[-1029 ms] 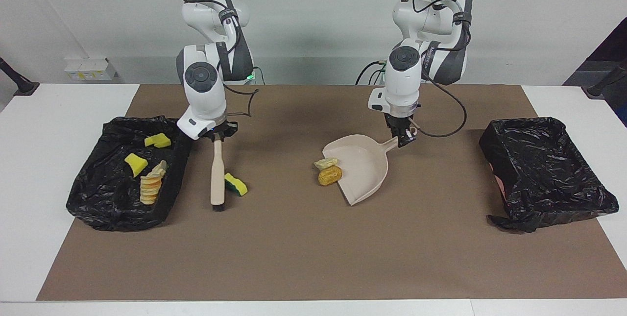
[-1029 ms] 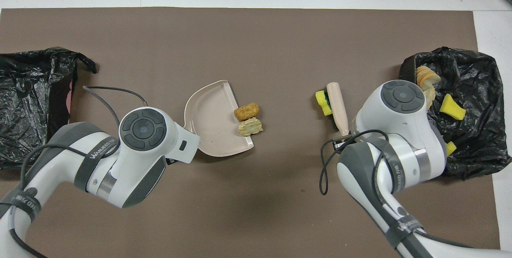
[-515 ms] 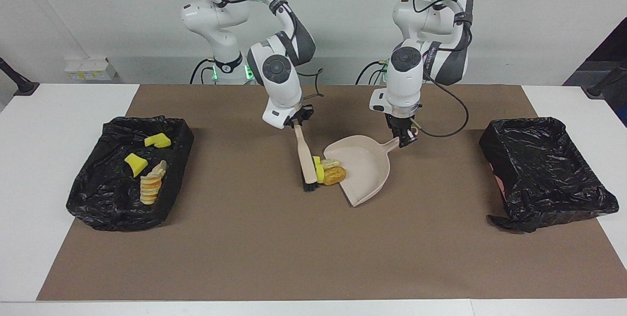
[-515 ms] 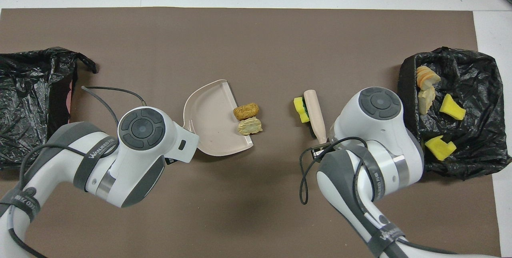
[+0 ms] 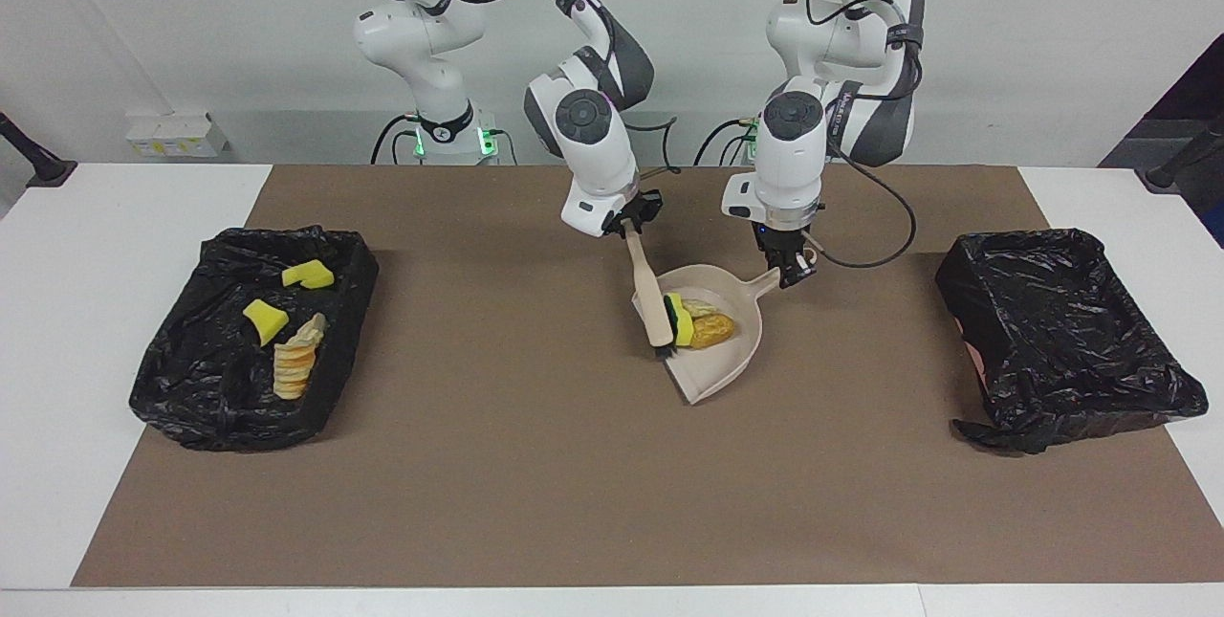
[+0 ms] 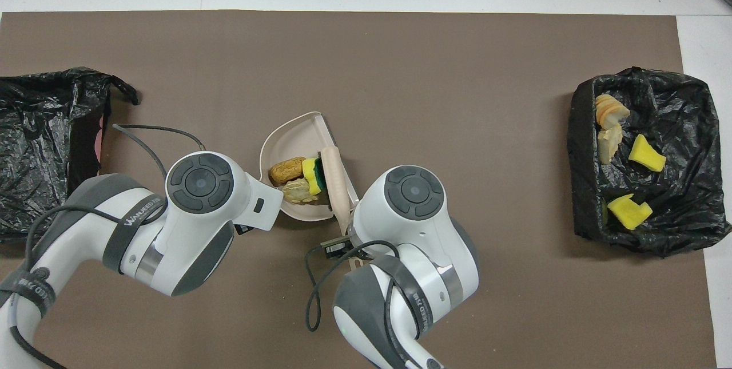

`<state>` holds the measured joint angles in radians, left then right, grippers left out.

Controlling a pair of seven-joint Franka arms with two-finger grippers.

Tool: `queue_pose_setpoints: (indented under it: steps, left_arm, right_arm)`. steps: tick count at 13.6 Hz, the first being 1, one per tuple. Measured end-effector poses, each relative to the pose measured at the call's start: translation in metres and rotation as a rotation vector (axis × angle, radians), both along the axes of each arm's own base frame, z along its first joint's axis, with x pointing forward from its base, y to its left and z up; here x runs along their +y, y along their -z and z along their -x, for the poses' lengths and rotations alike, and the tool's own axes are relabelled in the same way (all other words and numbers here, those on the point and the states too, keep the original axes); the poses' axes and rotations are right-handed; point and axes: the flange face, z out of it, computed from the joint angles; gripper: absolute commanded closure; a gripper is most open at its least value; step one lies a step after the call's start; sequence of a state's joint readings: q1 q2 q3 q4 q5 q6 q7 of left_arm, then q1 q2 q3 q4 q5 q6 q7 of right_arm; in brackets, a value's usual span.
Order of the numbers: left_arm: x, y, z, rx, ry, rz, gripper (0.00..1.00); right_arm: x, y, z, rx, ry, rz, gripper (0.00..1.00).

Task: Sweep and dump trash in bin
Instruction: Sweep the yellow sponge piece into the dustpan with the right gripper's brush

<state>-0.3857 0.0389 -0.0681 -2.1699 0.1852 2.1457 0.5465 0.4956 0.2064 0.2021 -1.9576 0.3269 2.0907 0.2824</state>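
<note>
We see three bits of trash lying inside the beige plastic dustpan at the middle of the table: a yellow sponge piece with a green back, a pale tan wrinkly lump and an orange-brown lump. The sponge piece sits at the pan's open edge, pressed against the dark bristles of the beige-handled hand brush, with the two lumps just beside it, deeper in the pan.

The right gripper is clamped shut on the top end of the brush handle, and the brush slants down from it to the pan's edge; the trash lies below the jaws, at the brush's bristle end, not between the fingers. The left gripper is closed on the dustpan's short handle, at the end of the pan nearer to the robots, so the three bits lie in the pan well clear of its jaws too.

The other four bits lie in the black plastic-lined bin toward the right arm's end of the table: two yellow sponge pieces and two pale tan lumps, the lumps lying close together. A second black plastic-lined bin stands toward the left arm's end. Everything rests on a brown mat that covers the white table.
</note>
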Motion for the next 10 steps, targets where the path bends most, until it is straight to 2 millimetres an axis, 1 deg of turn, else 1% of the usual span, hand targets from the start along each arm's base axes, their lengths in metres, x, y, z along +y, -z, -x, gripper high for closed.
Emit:
queue_pose_setpoints:
  steps: [2,3,6,10]
  left_arm:
    - [0.000,0.001,0.001,0.010,-0.088,0.033,1.00]
    - [0.001,0.002,0.001,0.018,-0.128,0.051,1.00]
    - [0.009,0.004,-0.001,0.035,-0.222,0.086,1.00]
    - [0.011,0.004,-0.002,0.035,-0.245,0.089,1.00]
  right_arm:
    - [0.000,-0.003,-0.002,-0.007,0.002,-0.004,1.00]
    - [-0.001,-0.008,-0.004,-0.014,0.007,-0.009,1.00]
    - [-0.009,-0.036,-0.004,-0.025,0.006,-0.014,1.00]
    - [-0.019,-0.072,0.005,-0.067,-0.027,0.014,1.00]
